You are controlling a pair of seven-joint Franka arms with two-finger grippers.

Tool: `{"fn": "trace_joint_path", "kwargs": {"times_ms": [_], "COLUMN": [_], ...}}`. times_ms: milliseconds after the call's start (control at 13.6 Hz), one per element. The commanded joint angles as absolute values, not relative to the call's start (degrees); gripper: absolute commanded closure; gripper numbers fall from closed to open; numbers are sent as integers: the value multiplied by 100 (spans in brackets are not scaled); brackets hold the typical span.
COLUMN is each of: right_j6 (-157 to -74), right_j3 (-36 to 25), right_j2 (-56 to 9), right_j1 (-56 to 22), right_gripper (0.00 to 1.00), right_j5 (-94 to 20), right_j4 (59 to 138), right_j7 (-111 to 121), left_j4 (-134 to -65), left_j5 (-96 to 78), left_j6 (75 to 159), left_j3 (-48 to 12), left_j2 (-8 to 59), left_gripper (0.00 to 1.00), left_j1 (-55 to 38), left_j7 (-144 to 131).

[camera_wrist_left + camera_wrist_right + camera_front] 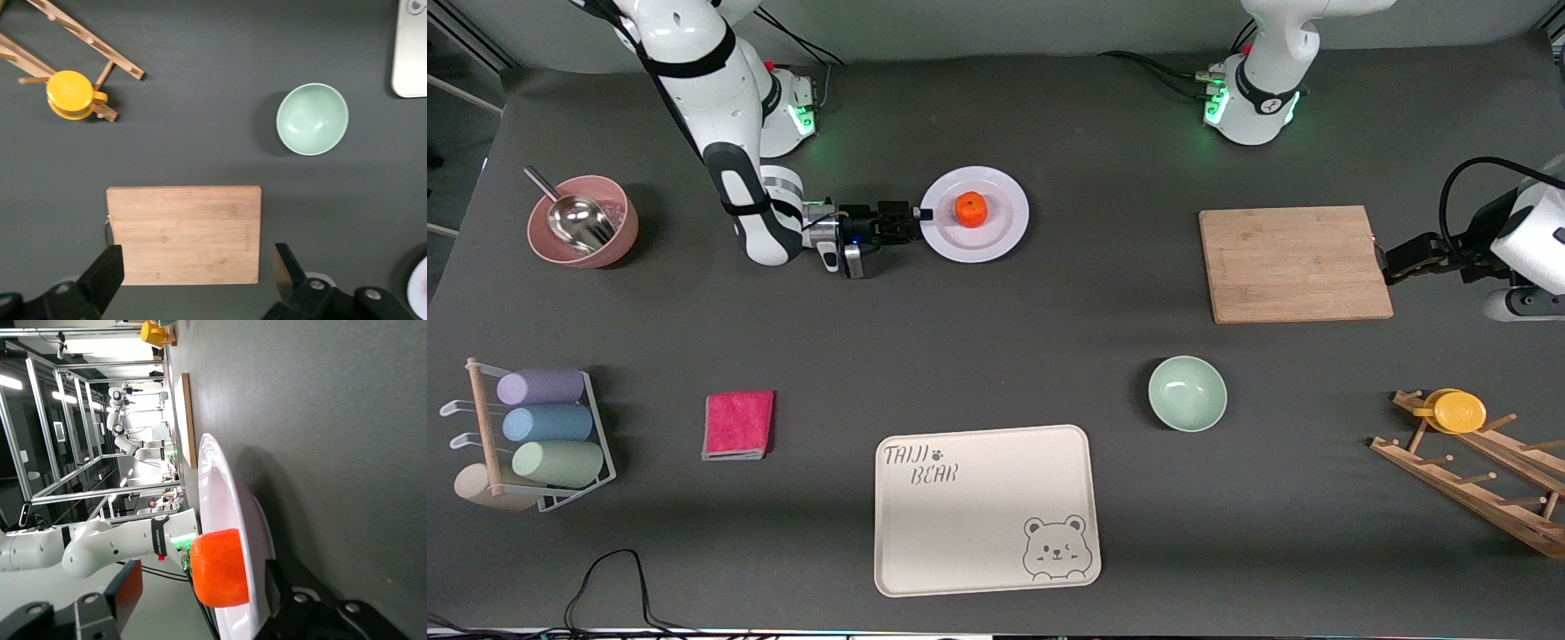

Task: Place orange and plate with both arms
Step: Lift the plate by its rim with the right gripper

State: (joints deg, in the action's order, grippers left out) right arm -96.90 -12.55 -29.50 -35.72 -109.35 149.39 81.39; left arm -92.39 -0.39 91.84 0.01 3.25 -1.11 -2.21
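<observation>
On the plate (996, 238), the orange (970, 209) sits beside the right claw (921, 214).

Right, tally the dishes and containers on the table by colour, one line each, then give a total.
White: 1, the plate
Mint green: 2, the bowl and a cup in the white rack
Pink: 1, the bowl with a metal scoop
Cream: 2, the bear tray and a cup in the white rack
Yellow-orange: 1, the cup on the wooden rack
Purple: 1, the cup in the white rack
Blue: 1, the cup in the white rack
Total: 9

text: "TAIJI BEAR" | on: cream tray (985, 507), corner nearest the right arm's end of the worktop (a paw print follows "TAIJI") | sign: winking bear face drawn in the tray's diagonal corner | other readable text: none
</observation>
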Motion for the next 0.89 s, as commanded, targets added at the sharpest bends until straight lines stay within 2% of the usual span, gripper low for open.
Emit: {"fn": "trace_joint_path", "kwargs": {"times_ms": [0, 295, 738, 811], "right_j6": [-9747, -9721, -9712, -9712], "right_j3": [-1230, -1230, -1230, -1230], "right_j2": [-3366, -3445, -3489, -3489], "right_j1": [-3709, -3700, -3700, -3700], "right_gripper": [33, 48, 91, 94], "right_j5": [-11180, -11180, -11188, -11188], "right_j4": [14713, 14678, 14669, 14669], "right_j7": [8604, 8745, 8895, 8903], "left_j4": [-9193, -9193, -9176, -9167], "left_j5": [193, 193, 114, 123], "left_j6": [9158, 9115, 9211, 9220], "left_j3": [35, 35, 44, 44], "left_j2": [352, 369, 492, 492], "left_gripper": [0, 0, 0, 0], "left_j1": [-202, -193, -141, -149], "left_j7": [-149, -114, -123, -132]}}
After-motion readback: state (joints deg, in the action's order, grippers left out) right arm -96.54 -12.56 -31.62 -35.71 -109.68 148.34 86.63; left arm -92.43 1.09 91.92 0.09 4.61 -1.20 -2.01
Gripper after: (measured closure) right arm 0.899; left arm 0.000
